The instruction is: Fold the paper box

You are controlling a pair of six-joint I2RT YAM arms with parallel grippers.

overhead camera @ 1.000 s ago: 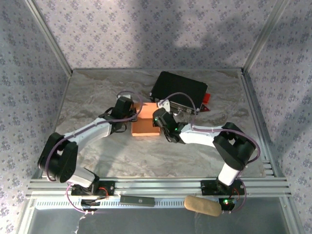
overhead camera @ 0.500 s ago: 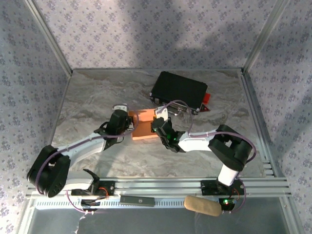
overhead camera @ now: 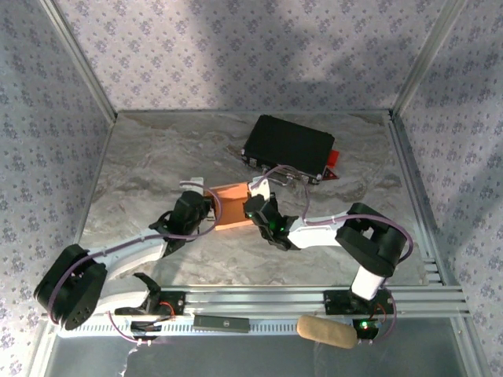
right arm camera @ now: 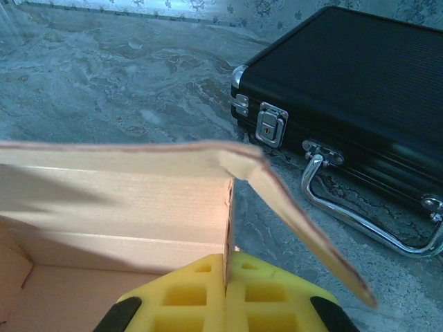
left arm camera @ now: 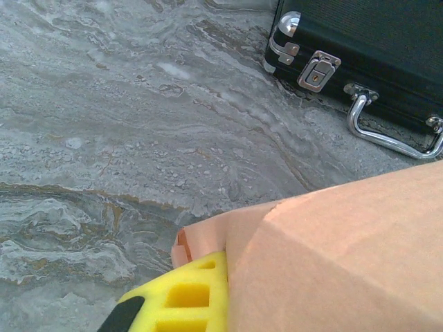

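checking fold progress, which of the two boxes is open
The salmon-orange paper box, pinched in the right arm's yellow fingers: its inside shows and a flap hangs loose. The black case behind it is latched shut.

The thin cardboard paper box (overhead camera: pixel 233 206) is plain salmon-orange outside and a paler tan with fine ribbing inside. The rectangular hard case (overhead camera: pixel 288 145) is black, with chrome latches and handle and a red tab (overhead camera: pixel 333 161) on the side toward the desk's right edge. The stone-look desk (overhead camera: pixel 157 149) is grey with swirling marble veins. The foam pads (right arm camera: pixel 190 297) of the right end effector (right arm camera: pixel 226 277) and the left end effector (overhead camera: pixel 206 206) are bright yellow. The enclosure walls (overhead camera: pixel 236 55) carry a lilac floral print.
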